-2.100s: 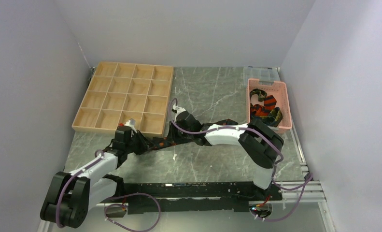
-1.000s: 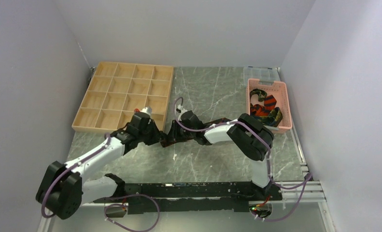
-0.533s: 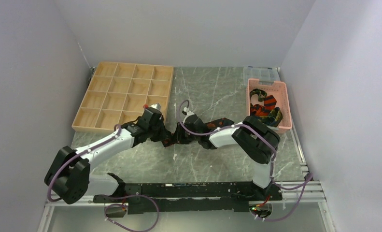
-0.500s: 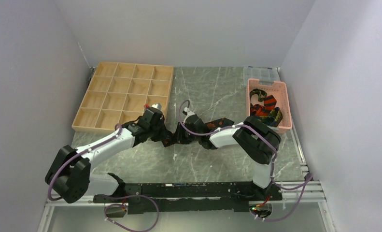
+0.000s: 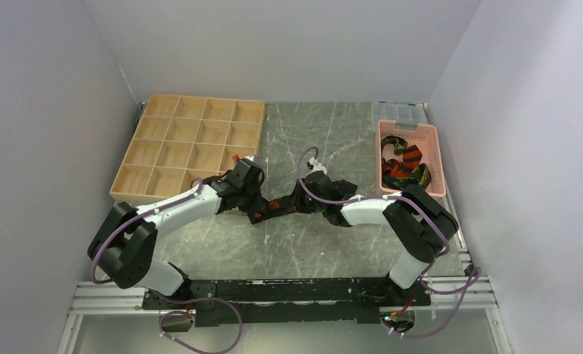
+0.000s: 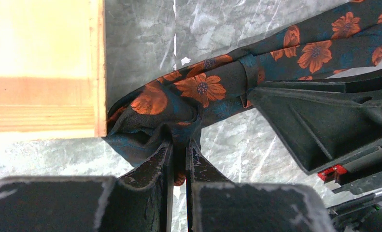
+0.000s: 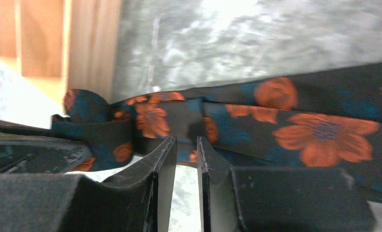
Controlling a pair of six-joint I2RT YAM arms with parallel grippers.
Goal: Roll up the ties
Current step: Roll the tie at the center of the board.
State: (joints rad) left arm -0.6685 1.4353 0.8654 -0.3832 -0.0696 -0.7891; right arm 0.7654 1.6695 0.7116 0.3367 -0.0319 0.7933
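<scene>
A dark tie (image 5: 270, 209) with orange flowers lies stretched on the marble table between my two grippers, just off the wooden tray's near right corner. My left gripper (image 5: 253, 202) is shut on a bunched fold at the tie's left end (image 6: 198, 89), with cloth pinched between its jaws (image 6: 179, 145). My right gripper (image 5: 294, 202) faces it from the right. Its jaws (image 7: 185, 140) stand slightly apart, and the tie's edge (image 7: 295, 121) lies at their tips. More ties (image 5: 403, 167) are heaped in the pink basket.
The wooden compartment tray (image 5: 189, 147) fills the back left, and its edge (image 6: 99, 67) is close beside the left gripper. The pink basket (image 5: 407, 129) stands at the back right with a clear plastic box (image 5: 399, 110) behind it. The right arm's black body (image 6: 324, 125) crowds the left wrist view.
Both grippers have shifted rightward and toward the back with the tie. The left arm has stretched out toward the tray's corner. The right jaws have parted a little.
</scene>
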